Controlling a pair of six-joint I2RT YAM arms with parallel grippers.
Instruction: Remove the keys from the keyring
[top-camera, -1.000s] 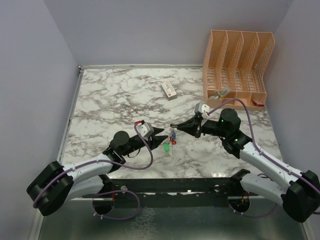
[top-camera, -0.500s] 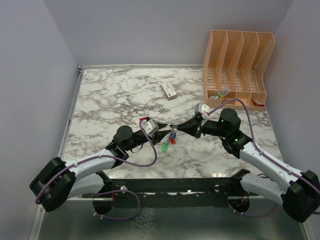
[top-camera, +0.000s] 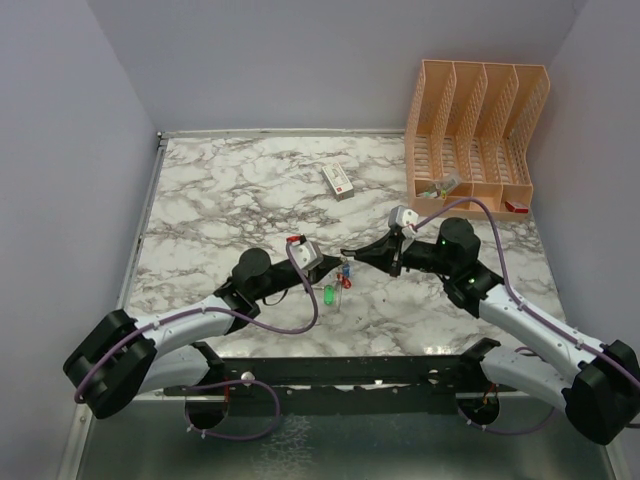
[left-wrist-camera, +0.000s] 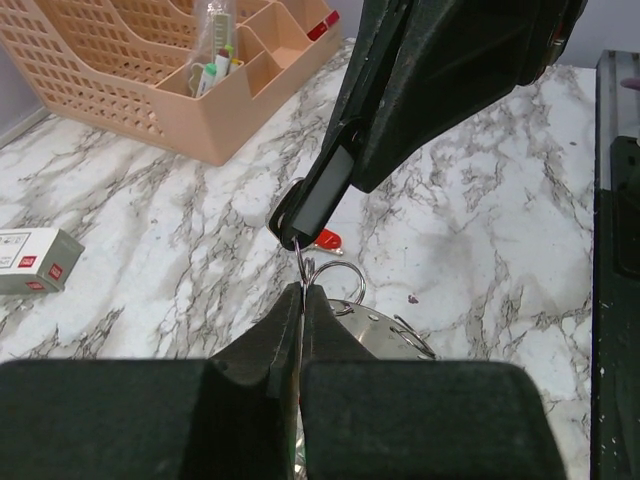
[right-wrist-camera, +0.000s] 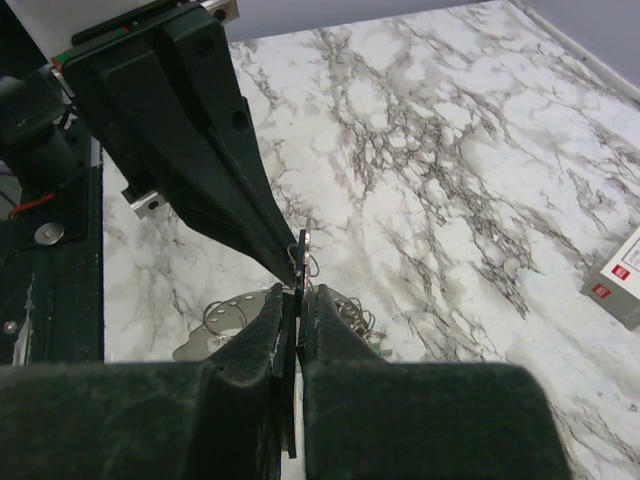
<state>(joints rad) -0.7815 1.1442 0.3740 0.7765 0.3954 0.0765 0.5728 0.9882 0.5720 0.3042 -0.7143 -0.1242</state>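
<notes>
Keyring (left-wrist-camera: 303, 264) between left claw (left-wrist-camera: 302, 291) and right claw (right-wrist-camera: 297, 296)

No text can be read anywhere. The white box (top-camera: 338, 179) on the tabletop (top-camera: 220, 200) carries small red labels, but the marks on them are too small to make out.

Marble table (top-camera: 220, 200) — lavender walls (top-camera: 300, 60) (plain).

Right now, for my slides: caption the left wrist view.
Left gripper and right gripper pinch the thin keyring over the marble table, orange organizer behind.
</notes>
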